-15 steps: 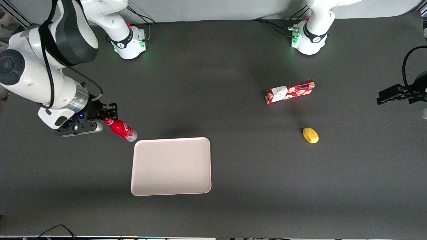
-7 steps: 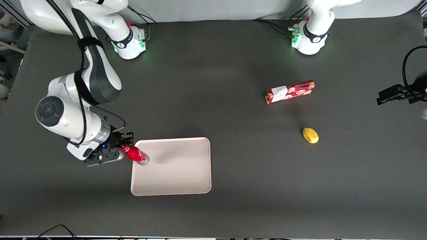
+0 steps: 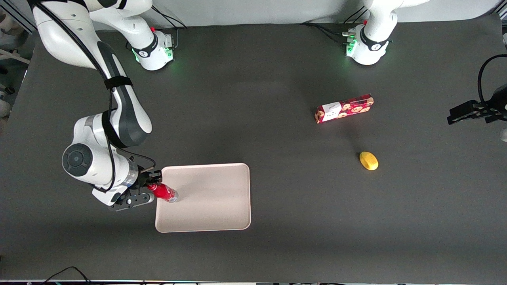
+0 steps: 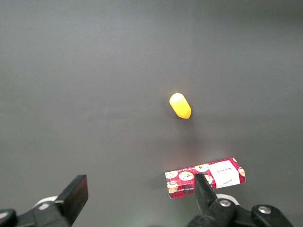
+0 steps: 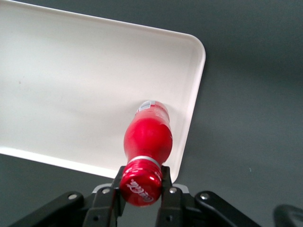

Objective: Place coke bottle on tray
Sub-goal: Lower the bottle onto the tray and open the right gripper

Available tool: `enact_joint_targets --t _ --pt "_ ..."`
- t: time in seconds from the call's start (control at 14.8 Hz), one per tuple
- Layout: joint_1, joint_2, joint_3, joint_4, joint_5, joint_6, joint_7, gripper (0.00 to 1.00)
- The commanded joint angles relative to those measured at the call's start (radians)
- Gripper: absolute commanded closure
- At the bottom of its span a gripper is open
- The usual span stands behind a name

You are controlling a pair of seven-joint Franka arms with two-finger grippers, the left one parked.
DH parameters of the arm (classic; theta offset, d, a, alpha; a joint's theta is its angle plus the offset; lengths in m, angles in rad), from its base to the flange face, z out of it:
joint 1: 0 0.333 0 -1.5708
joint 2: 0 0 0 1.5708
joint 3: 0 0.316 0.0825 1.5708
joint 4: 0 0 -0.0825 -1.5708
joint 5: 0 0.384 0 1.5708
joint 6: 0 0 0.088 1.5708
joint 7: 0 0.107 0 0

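The coke bottle (image 3: 163,192) (image 5: 147,137) is small and red, with a red cap and a silvery base. My gripper (image 3: 152,187) (image 5: 140,182) is shut on its cap end, at the tray's edge toward the working arm's end of the table. The bottle hangs tilted, its base over the pale beige-pink tray (image 3: 214,198) (image 5: 71,94) just inside the rim. Whether the base touches the tray surface I cannot tell.
A long red cookie box (image 3: 344,108) (image 4: 206,176) and a small yellow object (image 3: 368,160) (image 4: 180,105) lie toward the parked arm's end of the table, the yellow one nearer the front camera. The table cover is dark grey.
My gripper has carried the bottle nearer the front camera and down, from beside the tray's corner to over the tray's edge. The tray, box and yellow object have not moved.
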Motion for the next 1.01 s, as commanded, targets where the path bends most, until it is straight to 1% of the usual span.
enact_joint_targets --t 0.0,0.27,0.34,0.4,0.47,0.94 --pt "0.001 0.032 -0.013 0.043 0.002 0.013 -0.034 1.00" --pt "0.001 0.038 -0.013 0.043 0.008 0.036 -0.052 1.00" --pt "0.001 0.050 -0.013 0.043 0.008 0.036 -0.051 0.87" --pt "-0.001 0.053 -0.013 0.041 0.011 0.037 -0.044 0.16" --pt "-0.007 0.056 -0.016 0.041 0.015 0.039 -0.051 0.00" --pt "0.001 0.055 -0.025 0.041 0.014 0.037 -0.041 0.00"
